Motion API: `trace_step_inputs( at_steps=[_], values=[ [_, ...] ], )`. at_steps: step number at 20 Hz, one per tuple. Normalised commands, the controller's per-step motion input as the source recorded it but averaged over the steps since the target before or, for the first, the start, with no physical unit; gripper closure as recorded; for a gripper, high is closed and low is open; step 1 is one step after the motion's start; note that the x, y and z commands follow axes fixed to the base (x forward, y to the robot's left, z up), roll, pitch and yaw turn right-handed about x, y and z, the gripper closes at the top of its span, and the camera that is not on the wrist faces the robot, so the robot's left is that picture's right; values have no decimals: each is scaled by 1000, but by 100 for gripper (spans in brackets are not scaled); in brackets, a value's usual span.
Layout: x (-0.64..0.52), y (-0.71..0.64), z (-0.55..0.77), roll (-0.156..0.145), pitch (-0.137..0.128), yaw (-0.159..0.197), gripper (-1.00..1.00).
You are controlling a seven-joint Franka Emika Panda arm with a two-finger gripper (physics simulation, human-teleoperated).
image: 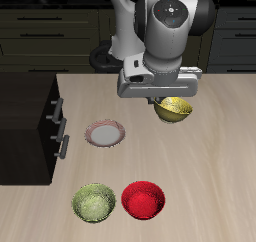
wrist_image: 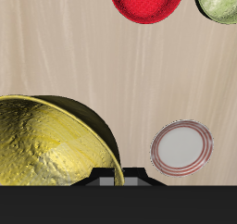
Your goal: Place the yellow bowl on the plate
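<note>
The yellow bowl [image: 175, 110] hangs tilted just under the claw [image: 160, 99], its rim caught at the claw's lower end and its mottled golden inside [wrist_image: 51, 144] turned partly toward the wrist camera, where it fills a large share of the picture. Its unlit outer side shows dark beside the rim in the wrist view, and the bowl appears lifted clear of the surface. The claw is clamped on the yellow bowl's rim, though the fingers themselves are mostly hidden by the grey wrist housing. The plate [image: 106, 135], pale in the centre with a reddish-brown rim, lies flat on the bench [image: 210, 166] nearer the front edge than the bowl and toward the dark cabinet [image: 30, 126]; it is near the bowl but apart from it, with bare wood between them. The plate [wrist_image: 182, 148] carries nothing. 2 more bowls sit close to the bench's front edge, just beside each other: a yellow-green bowl [image: 94, 202] and a red bowl [image: 144, 199], both well apart from the plate, leaving open room around it on all sides except toward the cabinet, whose drawer handles stand near the plate's edge. The bench's back edge runs behind the robot arm [image: 130, 26]. No brand, label or writing can be read anywhere.
</note>
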Motion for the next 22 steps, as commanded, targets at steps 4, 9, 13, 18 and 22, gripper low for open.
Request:
trace_step_inputs(
  at_steps=[4, 9, 13, 18, 22],
  values=[
    [-124, -522, 11, -92, -12, 19, 100],
    [-123, -357, -6, -59, -6, 0, 100],
    [-217, -345, -40, -44, -11, 11, 100],
    [-137, -332, -33, -56, -1, 13, 100],
    [-219, -392, -15, -73, -14, 13, 100]
  ],
)
